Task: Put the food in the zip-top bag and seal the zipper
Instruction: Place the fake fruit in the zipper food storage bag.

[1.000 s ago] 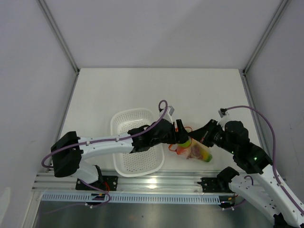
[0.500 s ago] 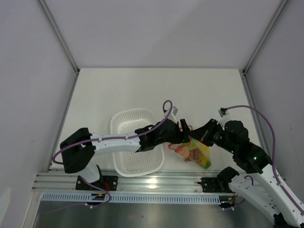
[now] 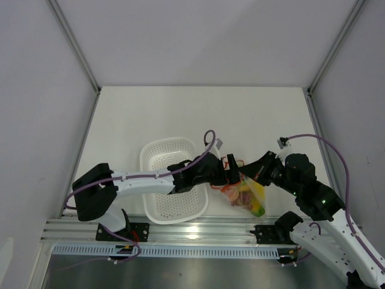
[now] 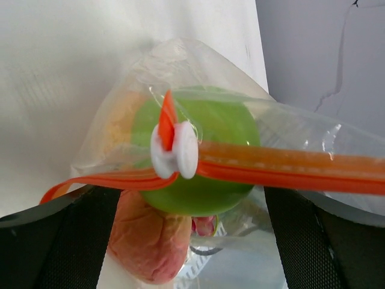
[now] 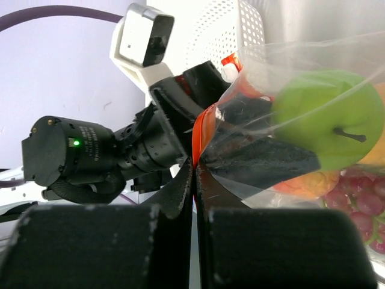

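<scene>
Zip-top bag (image 3: 245, 194) with green apple (image 4: 198, 156) behind zipper (image 4: 271, 165), just right of white basket (image 3: 162, 156) on counter (image 3: 180, 114), corner pinched in closed right gripper (image 5: 194, 168), left gripper (image 3: 231, 176) spread wide around it.

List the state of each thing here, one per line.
bag: holds fruit, mouth edge pinched
zipper: slider partway along, part looks unsealed
left gripper: open, straddling the zipper
right gripper: shut on the bag
basket: upright, no fruit visible inside
</scene>
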`<state>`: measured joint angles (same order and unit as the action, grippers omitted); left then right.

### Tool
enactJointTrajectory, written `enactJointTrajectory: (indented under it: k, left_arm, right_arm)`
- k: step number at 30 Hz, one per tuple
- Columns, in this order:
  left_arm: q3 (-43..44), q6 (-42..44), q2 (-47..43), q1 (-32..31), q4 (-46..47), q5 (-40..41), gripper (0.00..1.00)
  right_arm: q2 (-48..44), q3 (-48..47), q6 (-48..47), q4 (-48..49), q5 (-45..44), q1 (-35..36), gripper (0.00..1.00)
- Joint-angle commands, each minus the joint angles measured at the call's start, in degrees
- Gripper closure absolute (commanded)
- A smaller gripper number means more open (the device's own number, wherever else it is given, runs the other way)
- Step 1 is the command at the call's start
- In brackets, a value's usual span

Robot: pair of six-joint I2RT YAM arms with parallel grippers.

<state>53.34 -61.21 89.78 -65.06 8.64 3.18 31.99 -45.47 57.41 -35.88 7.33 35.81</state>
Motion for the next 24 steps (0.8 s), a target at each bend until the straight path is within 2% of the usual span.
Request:
enactJointTrajectory:
  k: [1,9,17,24]
  left_arm:
    - [-1.0,2.2,-5.0,0.1,-0.9,-0.1,0.0]
    - [-2.8,4.8,-11.9,0.1,-2.9,0.2,0.01]
    - [-6.4,6.6,-19.9,0.1,-10.8,5.9,0.0]
    - [-8.8,9.3,-19.8,0.1,-12.9,5.9,0.03]
  right_arm:
    - [-1.1,0.2,0.7,2.1,-0.5,-0.1,1.0]
    - [-2.1,0.5,0.1,0.5,-0.7,-0.1,1.0]
    - [-3.0,0.4,-1.2,-0.6,0.0,-0.1,1.0]
    - [-3.4,-0.4,-3.4,-1.1,1.5,-0.1,1.0]
